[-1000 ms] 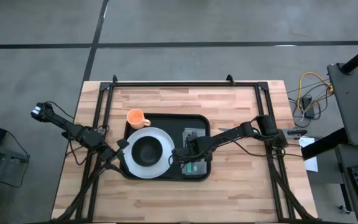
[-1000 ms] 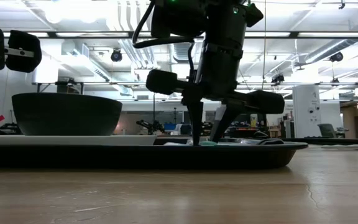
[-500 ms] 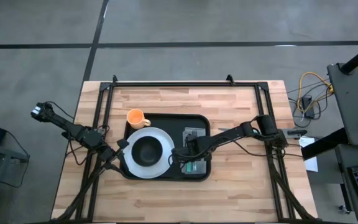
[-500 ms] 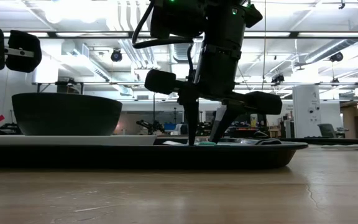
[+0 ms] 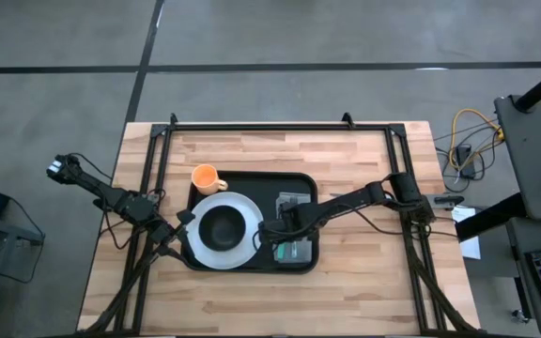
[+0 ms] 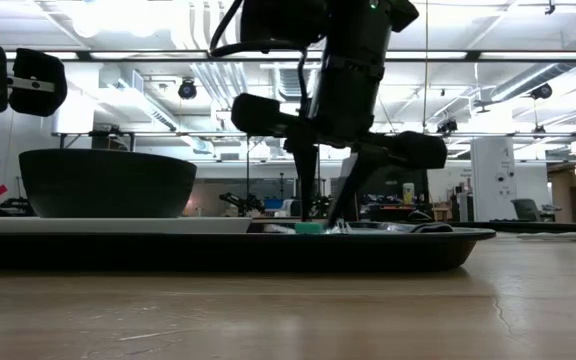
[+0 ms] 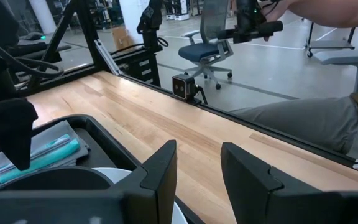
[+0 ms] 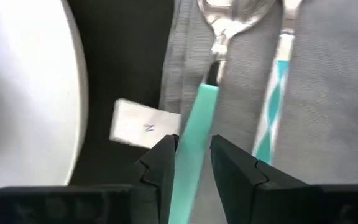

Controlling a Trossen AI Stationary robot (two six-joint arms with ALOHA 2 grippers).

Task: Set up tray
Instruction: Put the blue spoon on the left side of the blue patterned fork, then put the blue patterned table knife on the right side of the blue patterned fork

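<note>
Tray [image 5: 252,180] centred on wooden surface [image 5: 364,272]. On tray: plate [image 5: 244,208] carrying bowl [image 5: 222,226], napkin [image 5: 294,203] at right end. Right gripper [image 8: 194,163] over napkin, fingers part open around teal spoon [image 8: 194,140] handle, likely laying cutlery straight. Left gripper [image 7: 199,169] parked open at tray's left edge. Orange mug [image 5: 205,176] on tray's far-left corner. Workshop room behind.

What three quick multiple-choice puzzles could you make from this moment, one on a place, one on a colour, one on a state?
1. Where is the mug?
A. on the tray's corner
B. inside the bowl
C. on the napkin

2. What colour is the spoon handle between the right gripper's fingers?
A. red
B. teal
C. yellow

3. How is the left gripper?
A. shut on the plate
B. shut on the mug
C. open, holding nothing

Answers: 1 A, the high view shows it on the tray; 2 B, the right wrist view shows teal; 3 C, a gap shows between its fingers.
</note>
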